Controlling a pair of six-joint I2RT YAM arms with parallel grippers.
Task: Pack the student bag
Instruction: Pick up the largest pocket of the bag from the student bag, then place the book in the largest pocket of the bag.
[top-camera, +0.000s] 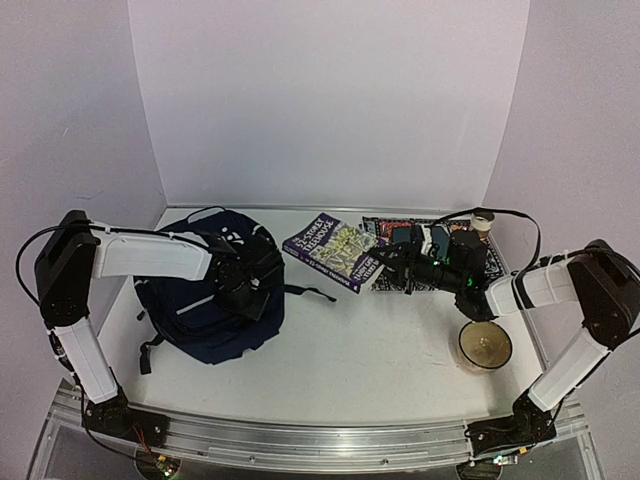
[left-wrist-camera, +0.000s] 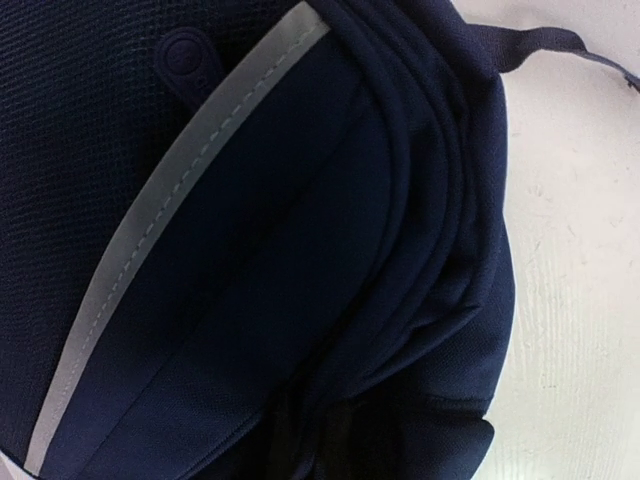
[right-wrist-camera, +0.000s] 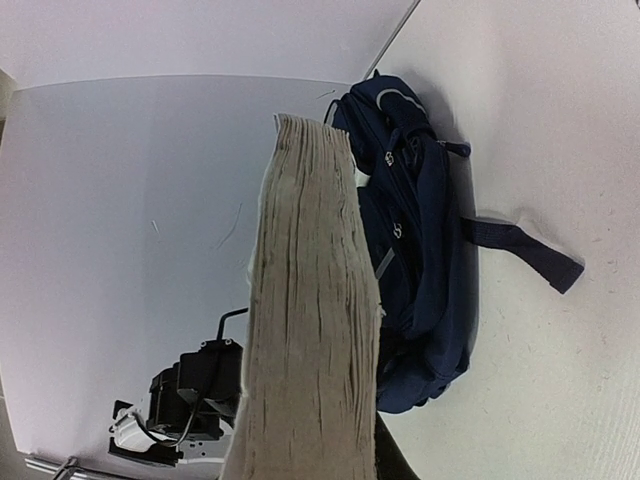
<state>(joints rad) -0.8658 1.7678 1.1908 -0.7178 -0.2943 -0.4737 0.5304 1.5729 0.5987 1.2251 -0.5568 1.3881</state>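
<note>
White table (top-camera: 400, 360): right gripper (top-camera: 388, 262) clamps the book (top-camera: 333, 250), three o'clock of the bag (top-camera: 200, 325); left gripper (top-camera: 243, 285), state unclear, must likely open it.

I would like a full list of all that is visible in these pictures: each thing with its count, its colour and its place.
student bag: one, dark navy with white stripe trim, left part of the table
book: one, purple cover with a pale picture, far middle, between the bag and the mat
patterned mat: one, dark, far right, partly hidden by the right arm
pouch: one, teal, on the mat
cup: one, pale with a brown top, far right corner
bowl: one, yellowish, near right
table: one, white
left gripper: one, black, on top of the bag, fingers not visible
right gripper: one, black, shut on the book's right edge
</note>
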